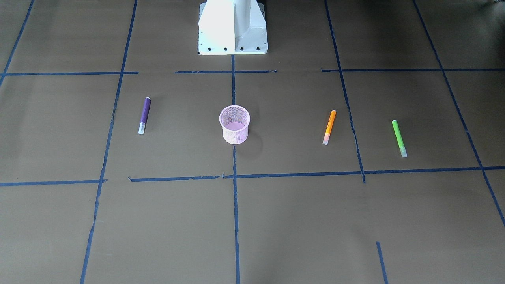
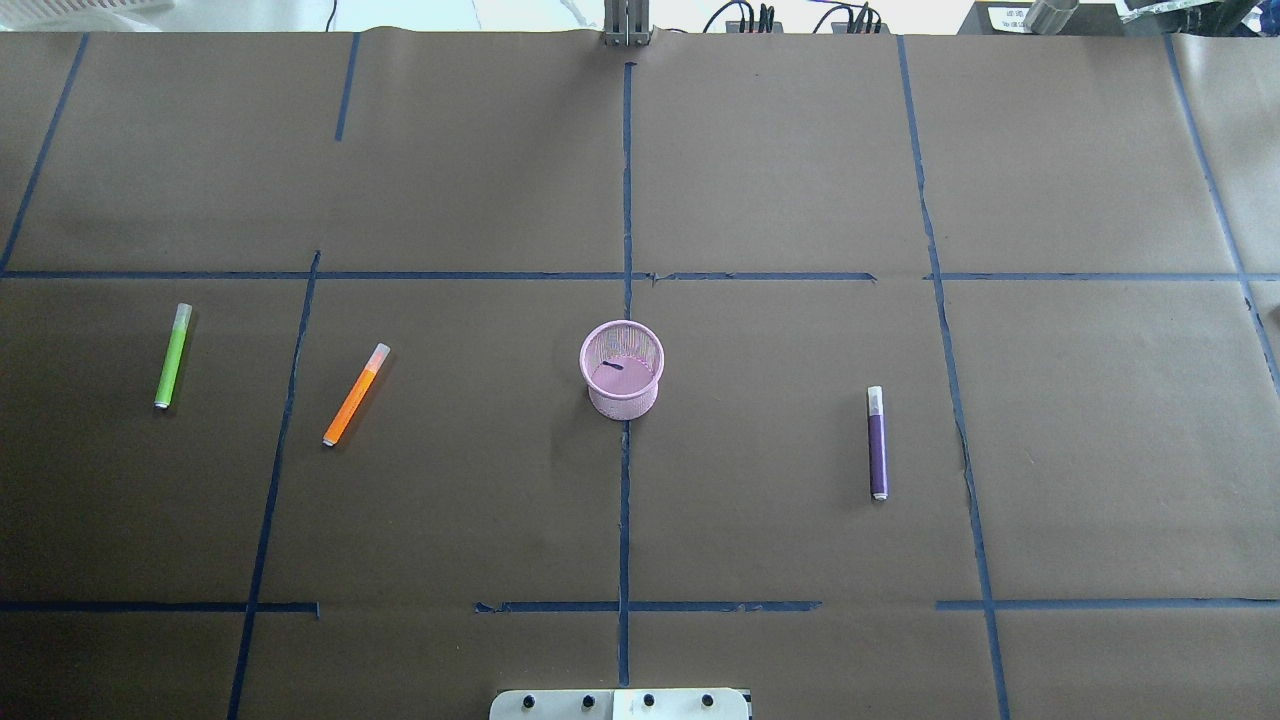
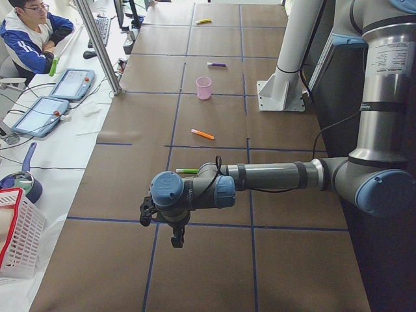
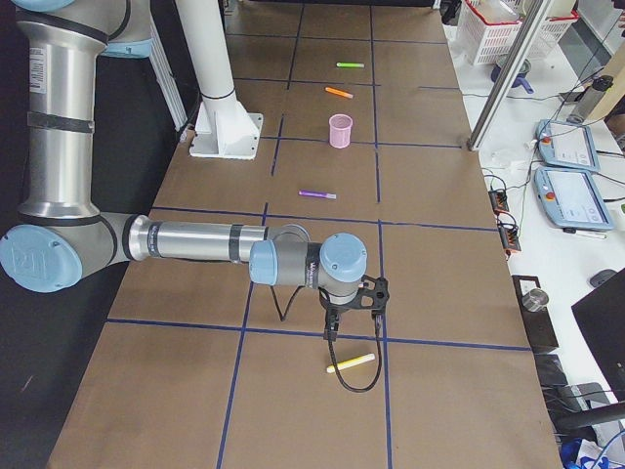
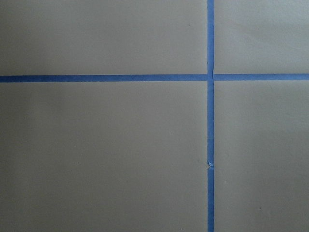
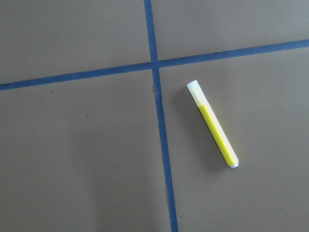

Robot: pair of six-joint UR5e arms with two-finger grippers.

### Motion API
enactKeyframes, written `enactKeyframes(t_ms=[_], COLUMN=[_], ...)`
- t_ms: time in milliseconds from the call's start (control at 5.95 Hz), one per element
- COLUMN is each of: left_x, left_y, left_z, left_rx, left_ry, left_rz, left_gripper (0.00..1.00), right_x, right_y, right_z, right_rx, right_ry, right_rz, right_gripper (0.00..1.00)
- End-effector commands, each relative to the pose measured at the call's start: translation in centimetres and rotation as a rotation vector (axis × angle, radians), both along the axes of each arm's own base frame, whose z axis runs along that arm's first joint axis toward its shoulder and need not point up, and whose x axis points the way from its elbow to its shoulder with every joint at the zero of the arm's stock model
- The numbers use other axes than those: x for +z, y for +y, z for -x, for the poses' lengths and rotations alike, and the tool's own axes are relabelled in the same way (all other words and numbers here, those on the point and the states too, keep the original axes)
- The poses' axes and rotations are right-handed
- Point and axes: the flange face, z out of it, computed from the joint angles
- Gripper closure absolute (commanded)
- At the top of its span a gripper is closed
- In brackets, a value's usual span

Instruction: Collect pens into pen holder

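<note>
Overhead view: pen holder = pink wire-mesh cup, round, slightly tapered, stood upright on blue tape line at ctr of brown-paper-covered table. Laid flat, well apart from holder: purple pen at approx 4 o'clock; orange pen at 9 o'clock, tilted; green pen further out, same dir. All cylindrical, pale translucent cap ends. Under right wrist cam: yellow pen flat beside tape cross. Side views only: left gripper & right gripper held above paper; open/closed state cannot be told.
</note>
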Motion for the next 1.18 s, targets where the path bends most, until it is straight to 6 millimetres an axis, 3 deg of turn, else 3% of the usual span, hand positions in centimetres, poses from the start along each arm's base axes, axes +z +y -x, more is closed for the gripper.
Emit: enactKeyframes(t_ms=[0,673,1009], left_x=[0.0,-0.2,-2.7], left_y=[-0.1,-0.2,-1.1], left_z=[0.0,-0.4,-1.3], left_rx=[0.000,0.009,0.031], left_ry=[0.000,0.000,0.004], left_rz=[0.000,-0.006,-0.071], left_gripper=[0.00,0.00,0.00], right_x=[0.1,0.1,-0.1], right_y=[0.0,0.0,0.0], right_z=[0.0,0.0,0.0], right_rx=[0.000,0.001,0.003], right_ry=[0.001,0.001,-0.001], right_rz=[0.002,0.003,0.001], right_gripper=[0.00,0.00,0.00])
